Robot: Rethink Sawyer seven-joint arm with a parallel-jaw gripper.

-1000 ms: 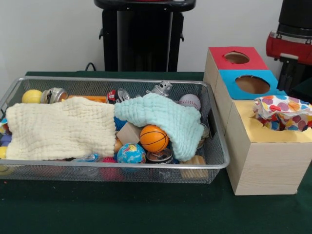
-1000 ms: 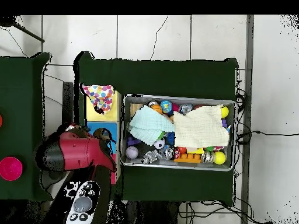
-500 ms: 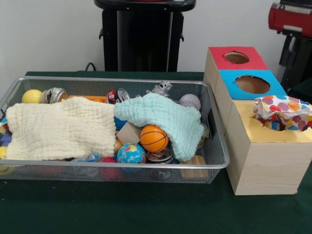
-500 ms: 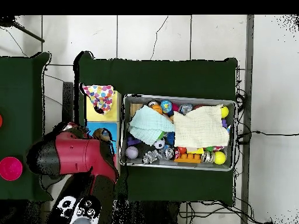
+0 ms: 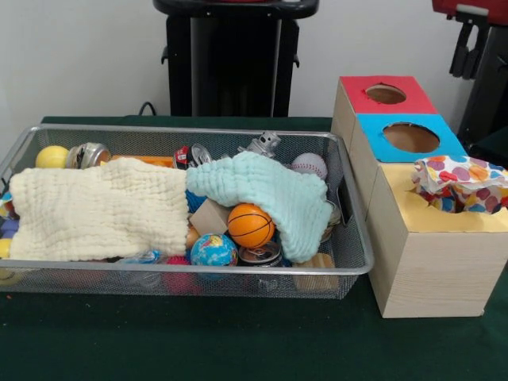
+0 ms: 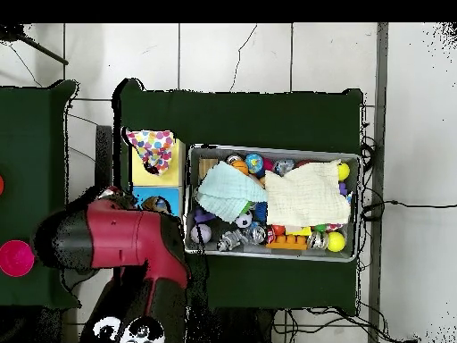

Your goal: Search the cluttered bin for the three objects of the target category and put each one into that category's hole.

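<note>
We see the green-covered table carrying a wire mesh bin and, just beside it, a long wooden sorting box. In the overhead view the red arm looms over the box's end, and in the front view only a dark part of the gripper shows at the top right corner; it is closed and holds nothing. The box top has a red panel with a round hole, then a blue panel with a larger hole, then a yellow panel whose opening is stuffed with a polka-dot cloth. Inside the bin a cream cloth covers the left half and a mint-green cloth drapes over the right. Around and under them lie balls: an orange basketball touching the mint cloth's edge, a globe ball near the front wall, a white baseball at the back right, and a yellow ball at the back left. A wooden block sits beside the basketball, a small grey robot figure stands at the back wall, and metal tins lie near the yellow ball.
</note>
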